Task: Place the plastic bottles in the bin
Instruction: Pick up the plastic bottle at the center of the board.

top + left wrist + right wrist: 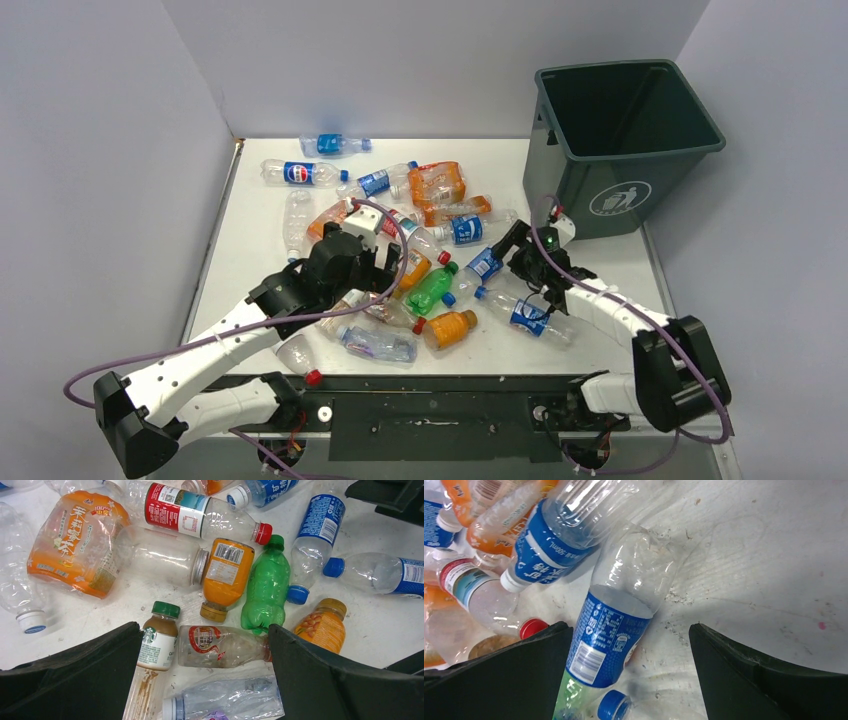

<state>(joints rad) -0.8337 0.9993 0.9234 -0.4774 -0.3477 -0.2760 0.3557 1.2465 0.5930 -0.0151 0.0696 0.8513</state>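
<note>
Several plastic bottles (400, 240), clear, orange and green, lie in a pile mid-table. The dark grey-green bin (625, 140) stands at the back right, and nothing shows inside it. My left gripper (390, 272) is open and high over the pile. In the left wrist view (204, 630) a clear bottle with a red label (220, 646) lies between its fingers, not gripped. My right gripper (500, 250) is open. In the right wrist view (630, 626) a clear blue-labelled bottle (616, 625) lies between its fingers, close to the left one.
A Starbucks bottle (159, 642), a green bottle (266, 587) and an orange bottle (226, 575) lie below my left fingers. More bottles lie at the back left (300, 172). White walls enclose the table on the left and back. A black rail (430, 400) runs along the near edge.
</note>
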